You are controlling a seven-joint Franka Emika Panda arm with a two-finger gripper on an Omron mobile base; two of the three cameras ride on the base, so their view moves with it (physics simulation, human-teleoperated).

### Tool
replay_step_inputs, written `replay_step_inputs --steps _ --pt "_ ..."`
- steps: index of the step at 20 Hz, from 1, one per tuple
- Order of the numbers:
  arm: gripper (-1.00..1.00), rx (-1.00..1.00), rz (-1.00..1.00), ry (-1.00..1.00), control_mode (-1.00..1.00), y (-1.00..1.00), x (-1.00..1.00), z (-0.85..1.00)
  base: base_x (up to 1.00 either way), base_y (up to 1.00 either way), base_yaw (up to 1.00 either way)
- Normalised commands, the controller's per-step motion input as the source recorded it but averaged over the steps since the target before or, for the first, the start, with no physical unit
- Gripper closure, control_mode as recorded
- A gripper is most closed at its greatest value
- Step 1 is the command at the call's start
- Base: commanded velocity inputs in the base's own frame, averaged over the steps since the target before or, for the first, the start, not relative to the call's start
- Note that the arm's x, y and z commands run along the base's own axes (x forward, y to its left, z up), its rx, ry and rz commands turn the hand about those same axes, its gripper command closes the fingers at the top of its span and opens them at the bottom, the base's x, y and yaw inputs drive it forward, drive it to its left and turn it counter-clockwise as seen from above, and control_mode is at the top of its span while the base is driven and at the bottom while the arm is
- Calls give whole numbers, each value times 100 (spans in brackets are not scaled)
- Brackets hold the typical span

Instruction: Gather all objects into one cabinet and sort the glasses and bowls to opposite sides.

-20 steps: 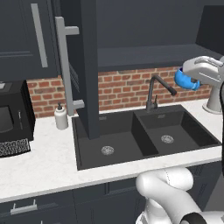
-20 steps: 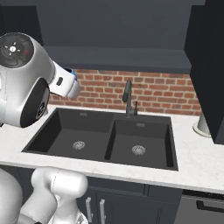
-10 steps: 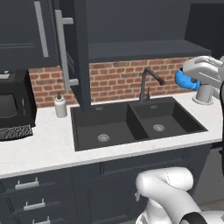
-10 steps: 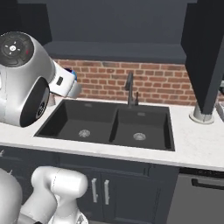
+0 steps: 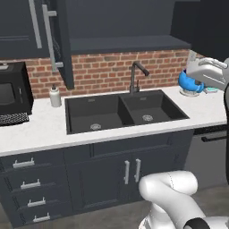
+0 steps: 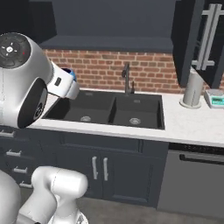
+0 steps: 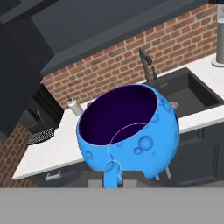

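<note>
One blue bowl (image 7: 129, 131) sat pinched by its handle in the gripper (image 7: 111, 171); the open cabinet (image 5: 120, 27) lay above, off left.

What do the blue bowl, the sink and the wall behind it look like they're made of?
Blue bowl: glossy, likely glazed ceramic or plastic, with bubble-like spots on the outside and a dark interior. Sink: matte black, perhaps composite, with no shine. Wall: red brick with pale mortar lines.
</note>
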Motion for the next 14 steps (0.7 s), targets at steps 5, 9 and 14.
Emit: replay_step_inputs --steps 5,9,14 --pt "100 0 0 0 100 0 0 0 -46 -61 0" --pt "100 0 0 0 100 0 0 0 -70 -18 0" --pt "100 0 0 0 100 0 0 0 -93 -2 0"
